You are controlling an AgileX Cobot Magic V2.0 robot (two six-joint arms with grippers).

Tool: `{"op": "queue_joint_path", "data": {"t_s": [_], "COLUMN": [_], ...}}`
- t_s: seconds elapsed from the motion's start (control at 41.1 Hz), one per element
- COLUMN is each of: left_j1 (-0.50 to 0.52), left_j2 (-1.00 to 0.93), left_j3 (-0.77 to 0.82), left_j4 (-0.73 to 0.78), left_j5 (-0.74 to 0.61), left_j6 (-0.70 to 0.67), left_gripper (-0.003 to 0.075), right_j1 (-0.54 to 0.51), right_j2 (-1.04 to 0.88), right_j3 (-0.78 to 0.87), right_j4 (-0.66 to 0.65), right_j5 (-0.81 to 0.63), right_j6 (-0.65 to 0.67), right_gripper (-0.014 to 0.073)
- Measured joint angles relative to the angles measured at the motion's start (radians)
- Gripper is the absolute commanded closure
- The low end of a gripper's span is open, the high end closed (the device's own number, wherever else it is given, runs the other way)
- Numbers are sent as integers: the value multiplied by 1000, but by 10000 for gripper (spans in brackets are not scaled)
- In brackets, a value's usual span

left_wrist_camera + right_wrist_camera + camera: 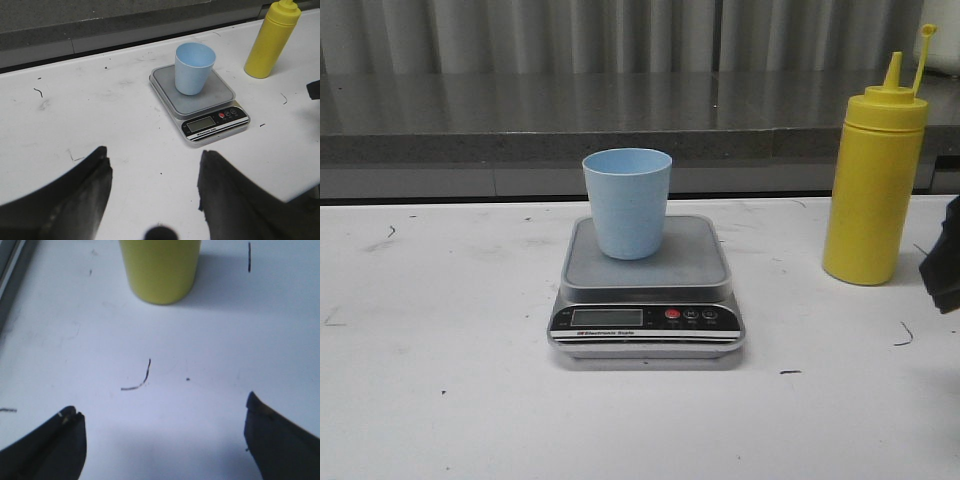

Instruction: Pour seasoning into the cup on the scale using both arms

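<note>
My right pincer (162,435) is spread wide, empty, facing the bottle (160,267) standing right of the scale (647,290). I should centre on the body and clamp mid-height. Left pincer (152,175) apart; cup (627,200) sits on the scale.

The white bench (440,400) carried 2 things directly. The scale (647,320) sat flat near the middle, its black panel facing the near edge. The seasoning (873,190) stood upright to the right, well apart from the scale and a little farther back. Dark scuffs and short curved marks (904,335) dotted the bench's surface.
</note>
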Motion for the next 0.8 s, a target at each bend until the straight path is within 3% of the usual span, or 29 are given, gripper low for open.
{"op": "queue_joint_path", "data": {"t_s": [0.17, 0.365, 0.511, 0.803], "left_j1": [0, 0, 0, 0], "left_j2": [0, 0, 0, 0], "left_j3": [0, 0, 0, 0], "left_j4": [0, 0, 0, 0], "left_j5": [0, 0, 0, 0], "left_j6": [0, 0, 0, 0], "left_gripper": [332, 332, 332, 332], "right_j1": [127, 182, 182, 182], "right_j2": [-146, -271, -381, -640], "right_j3": [-112, -266, -304, -261], "right_j4": [25, 199, 296, 323], "right_j5": [346, 601, 688, 732], "right_j6": [-17, -215, -320, -345], "right_gripper": [-61, -61, -61, -61]}}
